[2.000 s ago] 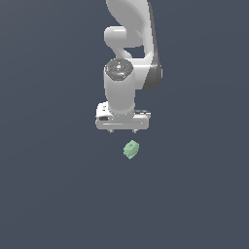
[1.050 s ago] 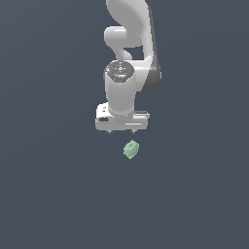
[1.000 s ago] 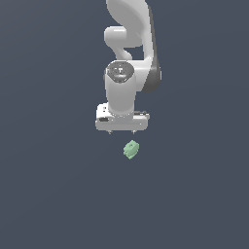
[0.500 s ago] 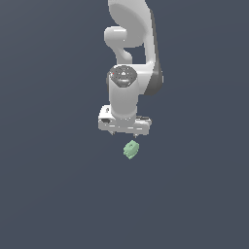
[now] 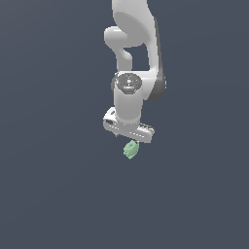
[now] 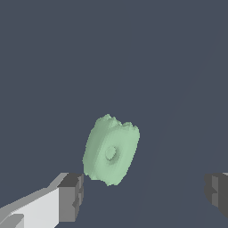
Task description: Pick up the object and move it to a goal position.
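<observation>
The object (image 5: 130,149) is a small pale mint-green notched block lying on the dark grey floor. In the wrist view the object (image 6: 111,150) is large, with a small hole in its face. My white gripper (image 5: 129,140) hangs just above it, tilted, with the block directly below the hand. In the wrist view the gripper (image 6: 144,193) is open. One dark fingertip (image 6: 71,196) is close beside the block, and the other fingertip (image 6: 218,192) is far off it. Nothing is held.
The dark grey floor (image 5: 58,194) is uniform all around. No goal marker shows in either view.
The hand has turned and tilted, and has dropped a little closer to the block. The block has not moved.
</observation>
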You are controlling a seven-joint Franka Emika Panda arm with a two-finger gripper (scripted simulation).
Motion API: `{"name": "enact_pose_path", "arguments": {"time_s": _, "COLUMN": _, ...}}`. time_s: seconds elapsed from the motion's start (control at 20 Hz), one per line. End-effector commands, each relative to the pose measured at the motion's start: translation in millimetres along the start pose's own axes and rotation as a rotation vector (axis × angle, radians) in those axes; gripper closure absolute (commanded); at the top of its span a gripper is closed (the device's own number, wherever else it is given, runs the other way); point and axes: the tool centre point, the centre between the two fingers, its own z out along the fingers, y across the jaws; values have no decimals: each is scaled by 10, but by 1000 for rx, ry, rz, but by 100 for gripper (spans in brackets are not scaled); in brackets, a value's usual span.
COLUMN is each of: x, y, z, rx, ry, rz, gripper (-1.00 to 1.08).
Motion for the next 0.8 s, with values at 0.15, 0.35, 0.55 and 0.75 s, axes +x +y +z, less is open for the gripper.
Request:
{"name": "enact_pose_path", "arguments": {"time_s": 0.15, "x": 15, "y": -94, "z": 102, "rx": 4, "ry": 9, "rz": 139, "gripper": -92}}
{"name": "enact_pose_path", "arguments": {"time_s": 0.35, "x": 22, "y": -149, "z": 163, "rx": 6, "ry": 14, "rz": 222, "gripper": -92}}
{"name": "enact_pose_path", "arguments": {"time_s": 0.55, "x": 27, "y": -190, "z": 209, "rx": 8, "ry": 18, "rz": 284, "gripper": -92}}
{"name": "enact_pose_path", "arguments": {"time_s": 0.75, "x": 30, "y": -217, "z": 239, "rx": 9, "ry": 21, "rz": 325, "gripper": -92}}
